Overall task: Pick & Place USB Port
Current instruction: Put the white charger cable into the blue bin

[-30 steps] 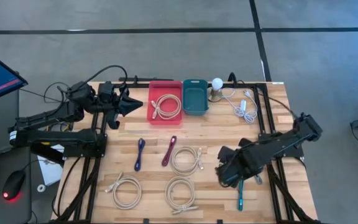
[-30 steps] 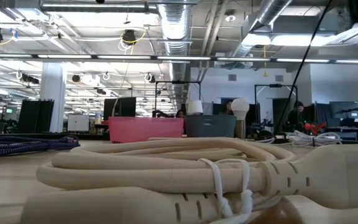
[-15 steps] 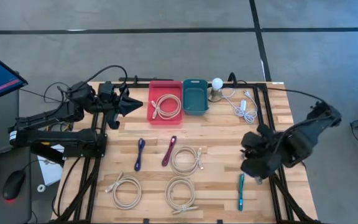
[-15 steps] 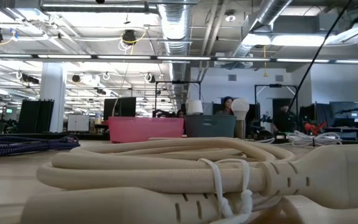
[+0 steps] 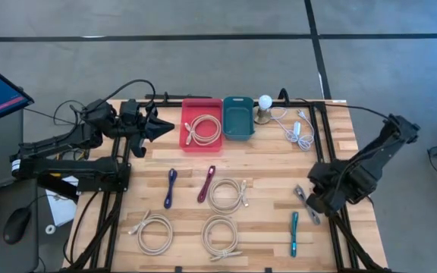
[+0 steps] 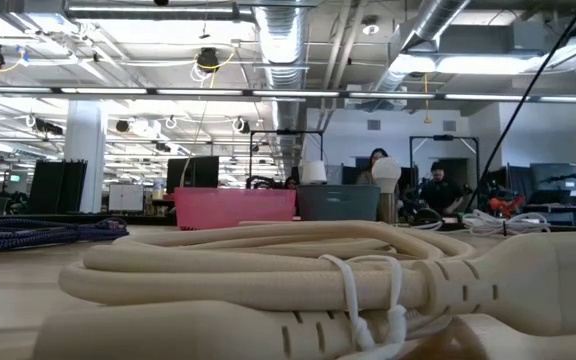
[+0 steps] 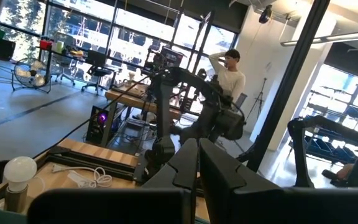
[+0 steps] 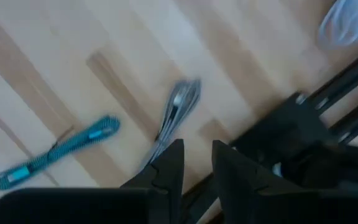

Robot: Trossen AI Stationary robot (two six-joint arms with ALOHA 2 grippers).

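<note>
From above, the right gripper sits over the table's right edge, near a grey cable and a teal cable; nothing hangs from it, so it looks to be lining up a pick; the left gripper waits beside the red tray, probably parked clear of the work; that tray already holds one cream coil, the teal bin stands next to it, and more cream coils, plus purple cables, lie mid-table.

At table height, a cream cable fills the foreground; no gripper shows.

The left wrist shows its dark fingers pressed together, empty.

The right wrist shows its fingers slightly parted, gripping nothing, directly above the grey cable; the teal cable lies beside it.
</note>
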